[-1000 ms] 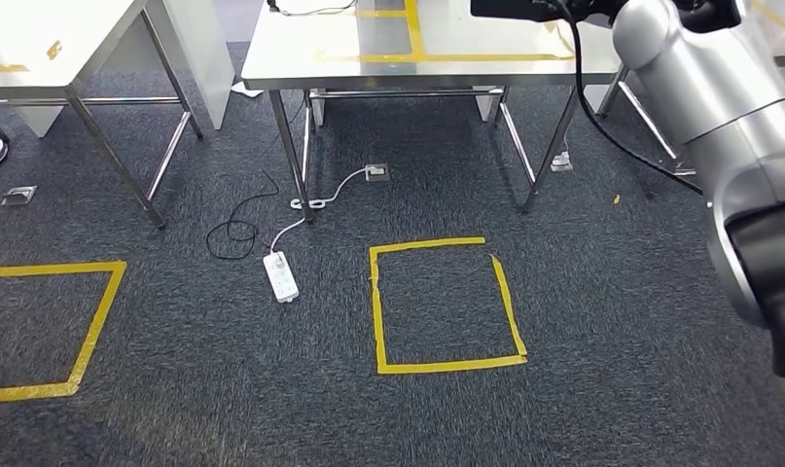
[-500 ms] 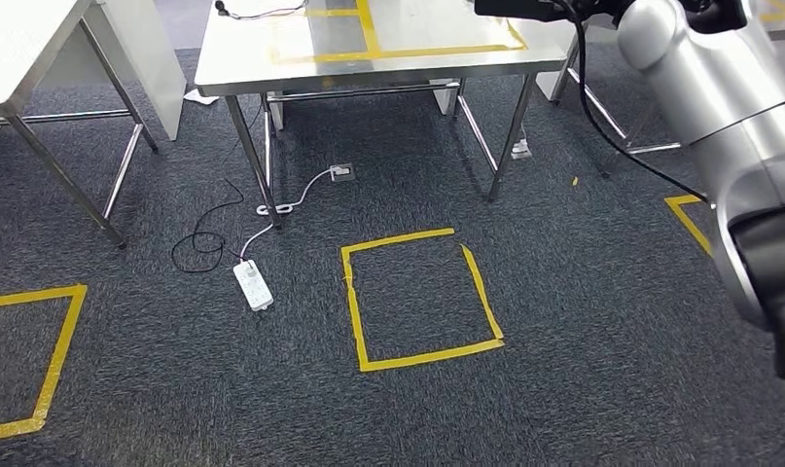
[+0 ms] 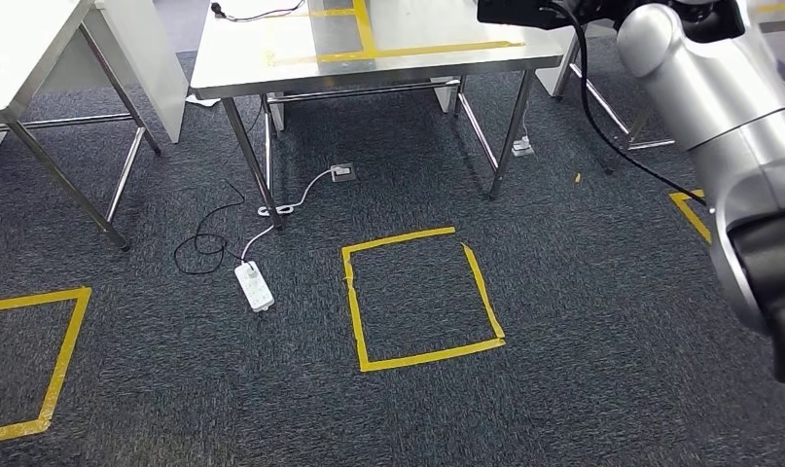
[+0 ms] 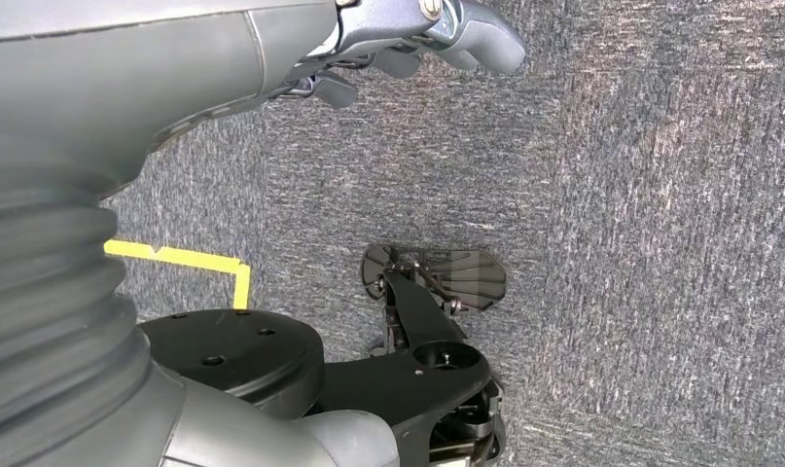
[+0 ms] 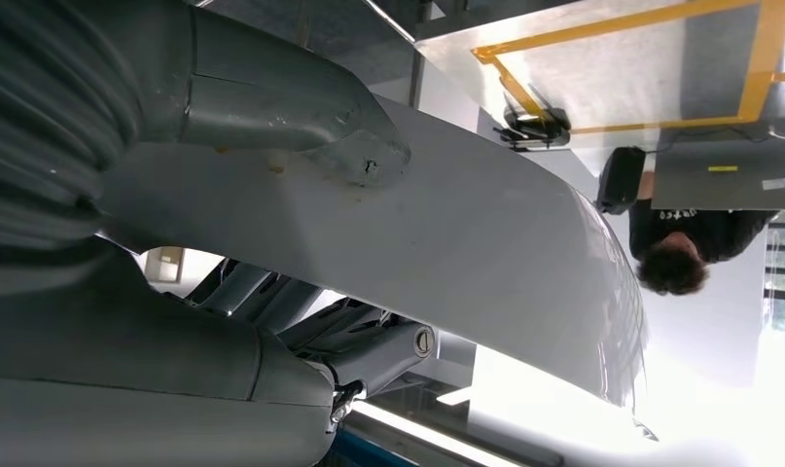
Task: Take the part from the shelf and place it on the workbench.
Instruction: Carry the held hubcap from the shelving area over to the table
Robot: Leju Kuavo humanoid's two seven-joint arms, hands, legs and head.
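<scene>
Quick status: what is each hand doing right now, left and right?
Left hand: hangs over the carpet, holding nothing; fingers partly curled, open or shut cannot be told.
Right hand: grips a large white part.

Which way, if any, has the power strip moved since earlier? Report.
No: the power strip keeps its place left of the yellow tape square; the camera shifted.

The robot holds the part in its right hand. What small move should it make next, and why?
Probably one step forward, toward the taped yellow square on the floor in front of the workbench. The right hand grips the large pale part, but the workbench lies ahead across the carpet, seemingly too far to set the part down.
</scene>
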